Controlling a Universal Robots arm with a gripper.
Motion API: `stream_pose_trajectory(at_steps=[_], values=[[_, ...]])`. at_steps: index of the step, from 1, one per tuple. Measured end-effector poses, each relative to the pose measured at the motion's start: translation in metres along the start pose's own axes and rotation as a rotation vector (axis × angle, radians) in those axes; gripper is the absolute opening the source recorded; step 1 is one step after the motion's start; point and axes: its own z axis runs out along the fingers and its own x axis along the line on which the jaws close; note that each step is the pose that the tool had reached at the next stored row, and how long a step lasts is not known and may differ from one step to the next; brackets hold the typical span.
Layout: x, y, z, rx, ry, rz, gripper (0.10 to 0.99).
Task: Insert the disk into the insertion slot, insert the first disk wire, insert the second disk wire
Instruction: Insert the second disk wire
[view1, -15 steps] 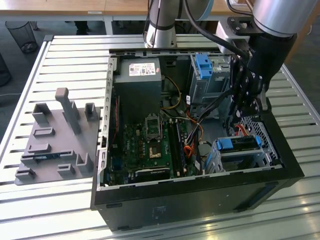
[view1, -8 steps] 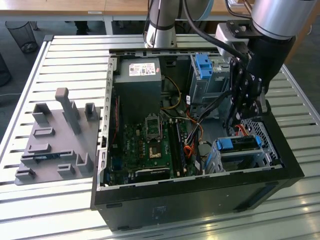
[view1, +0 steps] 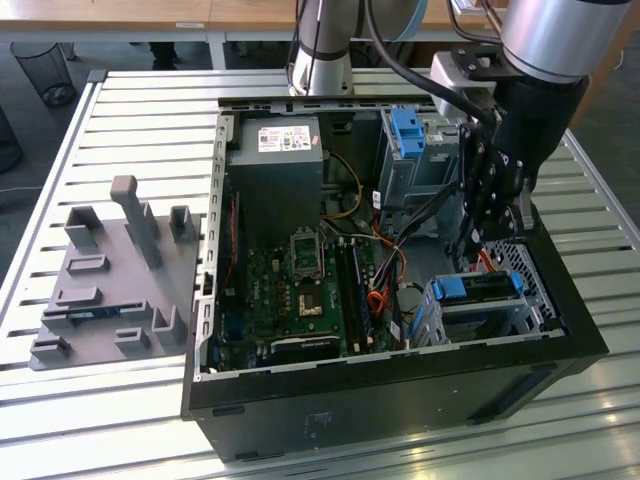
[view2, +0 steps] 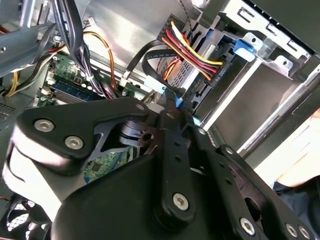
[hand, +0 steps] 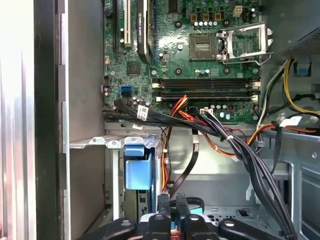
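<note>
Already seated in the insertion slot (view1: 530, 300), the disk (view1: 478, 290) awaits wiring; my gripper (view1: 478, 232) hangs just above, pinching a black cable plug (view2: 176, 100), which I judge needs careful alignment.

Bright daylight, glare on slatted table (view1: 100, 110), claw (view2: 175, 145) perhaps blurred

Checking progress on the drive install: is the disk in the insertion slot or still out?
In. The disk's blue caddy sits inside the insertion slot, with the gripper just above it.
</note>
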Motion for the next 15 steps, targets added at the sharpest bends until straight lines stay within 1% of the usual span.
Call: stream_pose_trajectory(at_steps=[1, 3, 6, 8, 10, 12, 13, 15], values=[[-0.0001, 0.0, 0.0004, 0.0, 0.0031, 0.0, 0.157], [-0.0002, 0.0, 0.0012, 0.0, 0.0097, 0.0, 0.145], [-0.0004, 0.0, 0.0021, 0.001, 0.0226, 0.0, 0.145], [-0.0006, -0.0001, 0.0026, 0.001, 0.0322, 0.0, 0.145], [-0.0007, -0.0003, 0.003, 0.001, 0.0451, -0.001, 0.157], [-0.0009, -0.0008, 0.0036, 0.001, 0.0481, -0.001, 0.157], [-0.0009, -0.001, 0.0039, 0.001, 0.0486, -0.001, 0.22], [-0.001, -0.0014, 0.0044, 0.001, 0.0495, -0.001, 0.22]])
